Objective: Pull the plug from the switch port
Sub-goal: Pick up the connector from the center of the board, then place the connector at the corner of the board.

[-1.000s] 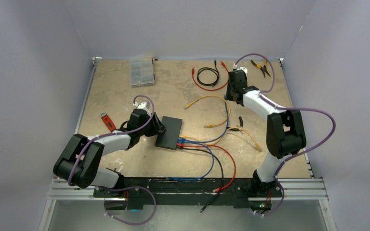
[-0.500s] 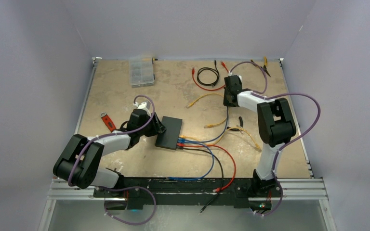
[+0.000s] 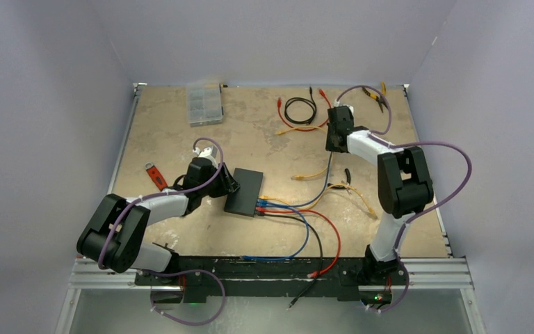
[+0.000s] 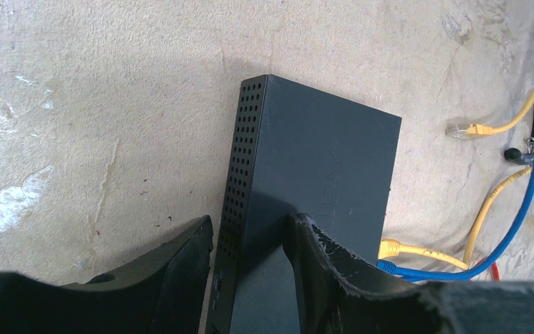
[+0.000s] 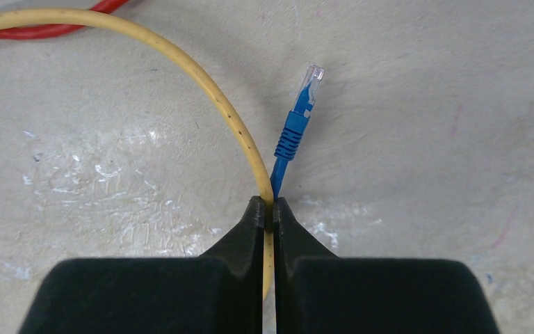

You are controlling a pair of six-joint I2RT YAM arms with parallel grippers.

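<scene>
The black switch [image 3: 245,191] lies flat at the table's centre-left. My left gripper [image 3: 228,184] clamps its left end, with one finger against the perforated side and the other on the top face [image 4: 320,167]. Yellow [image 4: 393,247] and blue [image 4: 389,266] plugs sit in its ports. Far back on the right, my right gripper [image 3: 335,141] is shut on a blue cable just behind its free plug [image 5: 299,118]. That plug points away over bare table. A yellow cable [image 5: 201,76] is pinched in the same jaws.
A clear compartment box [image 3: 204,104] stands at the back left and a red tool [image 3: 155,175] lies left of the switch. Coiled black and red leads [image 3: 299,111] and pliers [image 3: 377,95] lie at the back. Blue, red and black cables [image 3: 306,233] trail from the switch to the front rail.
My right gripper has closed on the blue and yellow cables and shifted slightly. The yellow cable's loop has been dragged toward the back. The left arm and switch have not moved.
</scene>
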